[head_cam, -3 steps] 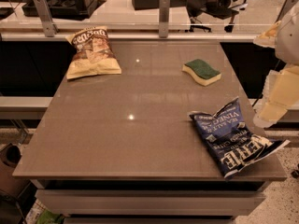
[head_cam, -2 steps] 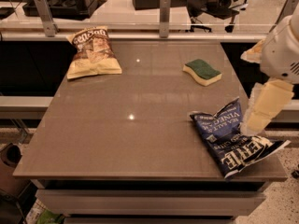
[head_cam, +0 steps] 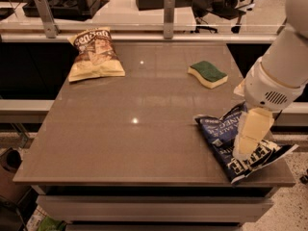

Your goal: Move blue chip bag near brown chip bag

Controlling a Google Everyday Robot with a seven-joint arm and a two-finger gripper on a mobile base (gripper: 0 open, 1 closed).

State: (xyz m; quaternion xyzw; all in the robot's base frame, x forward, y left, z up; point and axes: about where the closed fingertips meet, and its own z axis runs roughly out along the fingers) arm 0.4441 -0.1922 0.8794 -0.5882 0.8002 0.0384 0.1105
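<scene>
Swinging in from 3 o'clock, your gripper [head_cam: 244, 148] now hangs over the blue chip bag [head_cam: 219, 131], so the grab looks imminent; it's still open, not clamped.

Shows the blue chip bag [head_cam: 220, 134], crumpled navy foil with white block lettering, flat at the worktop's [head_cam: 134, 138] near right corner beneath the gripper [head_cam: 248, 139], and the brown chip bag [head_cam: 95, 54], tan with dark top, flat at the far left, well apart.

Jaws have moved in from the right edge of the desk [head_cam: 120, 148]; now over the blue bag [head_cam: 217, 129], front right corner.
</scene>
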